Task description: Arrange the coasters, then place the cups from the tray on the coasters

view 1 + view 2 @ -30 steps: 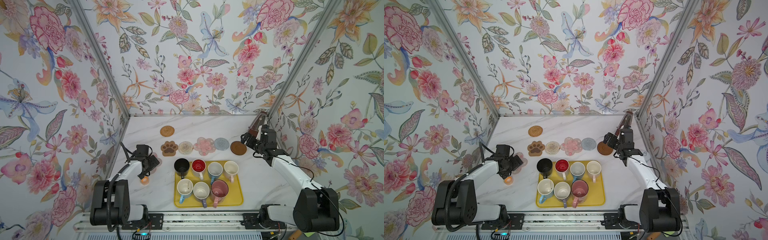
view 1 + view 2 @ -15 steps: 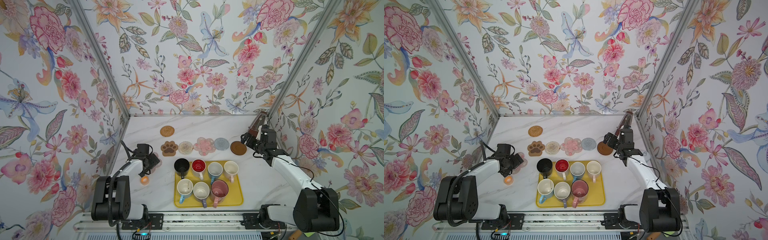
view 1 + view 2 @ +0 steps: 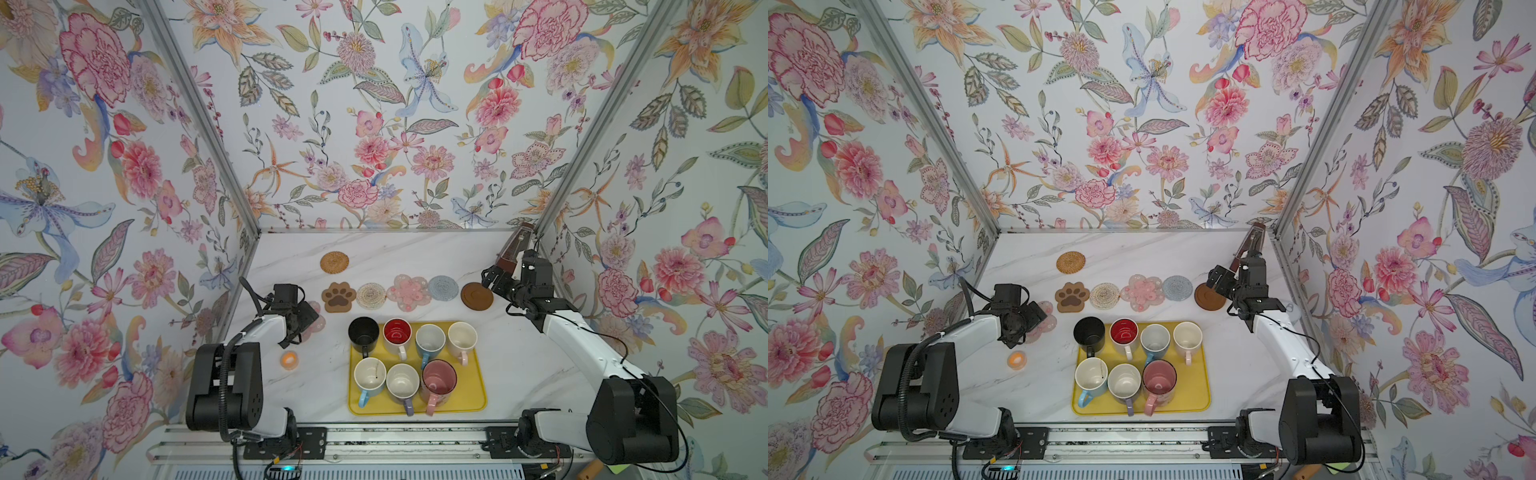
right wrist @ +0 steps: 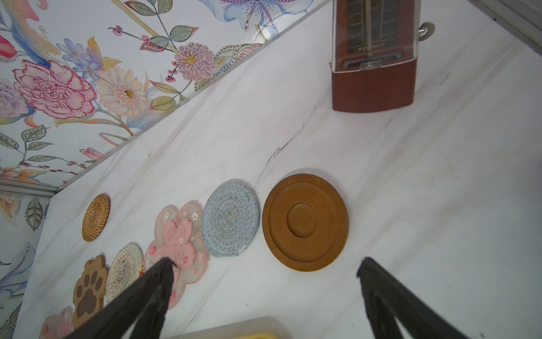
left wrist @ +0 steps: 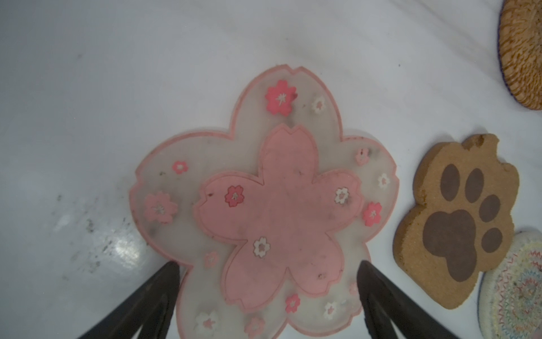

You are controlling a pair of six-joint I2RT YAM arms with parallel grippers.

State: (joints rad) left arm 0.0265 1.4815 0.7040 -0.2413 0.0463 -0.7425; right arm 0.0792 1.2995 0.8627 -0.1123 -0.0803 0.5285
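Observation:
Five coasters lie in a row: brown paw (image 3: 338, 296), cream woven round (image 3: 371, 296), pink flower (image 3: 409, 291), grey-blue round (image 3: 443, 288) and dark brown disc (image 3: 476, 296). The tan woven coaster (image 3: 334, 262) sits alone farther back. A second pink flower coaster (image 5: 264, 199) lies flat left of the paw, under my open left gripper (image 5: 268, 264), whose fingers straddle its near edge. My right gripper (image 4: 265, 262) hangs open and empty just right of the brown disc (image 4: 305, 221). Several cups, such as the black one (image 3: 363, 332) and the taller pink one (image 3: 439, 376), stand on the yellow tray (image 3: 471, 392).
A small orange ring (image 3: 289, 360) lies near the left arm, in front of the flower coaster. A brown metronome (image 4: 374, 58) stands in the back right corner behind the right gripper. Flowered walls close in the table on three sides.
The left gripper has shifted slightly over the flower coaster, away from the orange ring. The right arm has not moved.

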